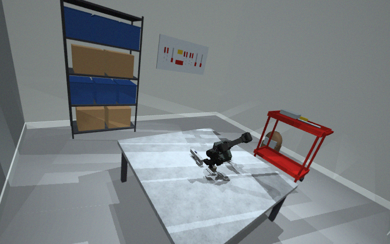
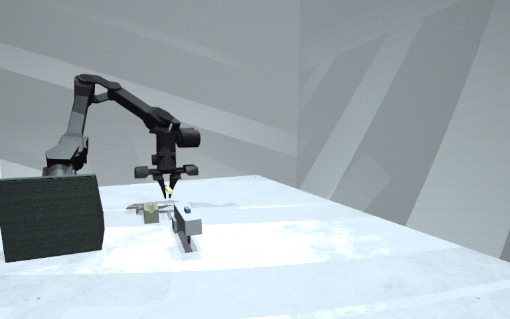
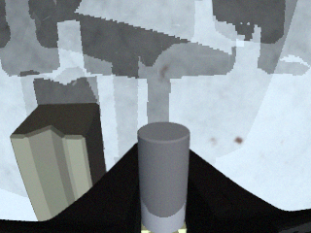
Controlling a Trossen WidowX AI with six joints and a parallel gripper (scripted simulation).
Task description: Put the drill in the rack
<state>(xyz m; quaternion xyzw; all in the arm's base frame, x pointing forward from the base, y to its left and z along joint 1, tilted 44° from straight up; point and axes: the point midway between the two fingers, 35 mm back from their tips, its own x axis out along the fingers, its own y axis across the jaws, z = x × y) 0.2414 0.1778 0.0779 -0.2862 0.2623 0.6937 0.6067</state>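
Note:
My gripper [image 2: 167,197] [image 3: 158,151] is shut on the drill [image 2: 169,189] [image 3: 163,177], which shows a yellow band in the exterior view and a grey cylindrical end in the wrist view. The drill is held above the table, clear of the grey housing [image 1: 196,156] [image 2: 193,226]. The blue key [image 1: 195,151] [image 2: 187,209] is on top of that housing. The beige rack [image 2: 151,216] [image 3: 54,170] with a V-shaped notch stands to the left of the drill in the exterior view and in the wrist view. The fingertips are partly hidden behind the drill in the wrist view.
The pale table [image 1: 189,201] [image 2: 301,293] carries the arm. A large dark block [image 2: 50,218] stands at the left in the exterior view. A red trolley [image 1: 283,163] and a shelf unit [image 1: 103,77] stand beyond the table.

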